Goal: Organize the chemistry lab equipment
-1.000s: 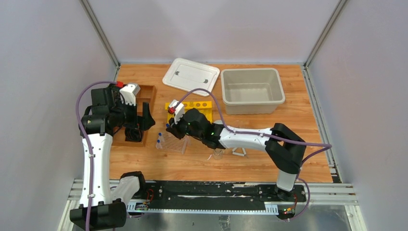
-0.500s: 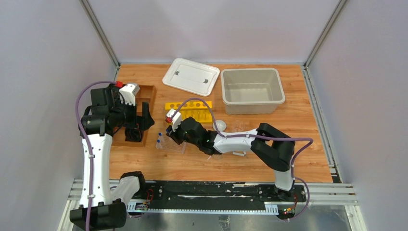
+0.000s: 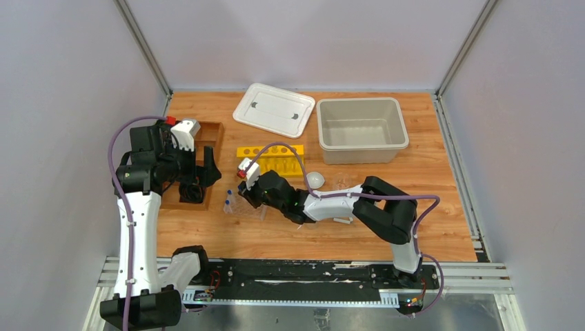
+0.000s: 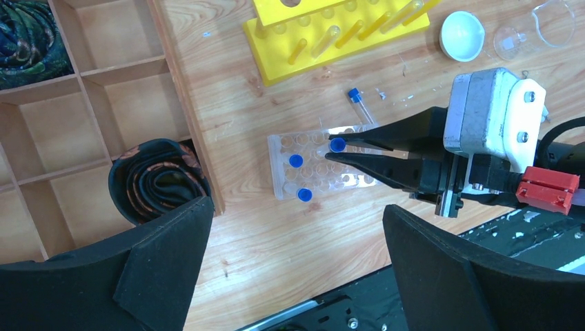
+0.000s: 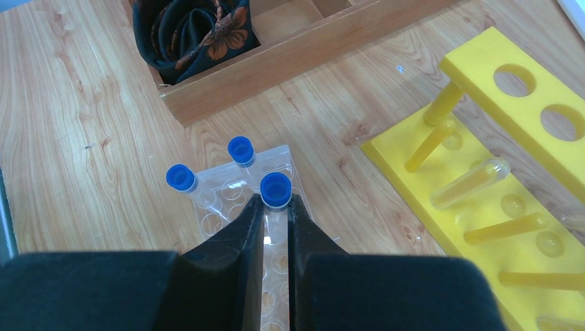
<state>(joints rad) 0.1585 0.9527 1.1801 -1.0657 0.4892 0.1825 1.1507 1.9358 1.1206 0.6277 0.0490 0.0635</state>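
Now: putting tubes in rack. Right pincer (image 5: pixel 276 207) clamps blue-capped tube (image 5: pixel 276 189), cap poking out at pincer tip. Clear rack (image 5: pixel 219 219) sits right under pincer. Two more tubes (image 5: pixel 181 178) stand in rack, just ahead of pincer. Cannot tell if held tube sits in hole yet. Next move, I think: push tube straight down, let go slowly, back away without bumping neighbours. Loose tube (image 4: pixel 357 102) lies on desk (image 4: pixel 241 276) just beside pincer, likely next. Left pincer (image 4: pixel 296 210) wide open, holds nothing, well apart.

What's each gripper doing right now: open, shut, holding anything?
Left gripper: open, holding nothing.
Right gripper: shut on a blue-capped tube at the clear plastic rack.
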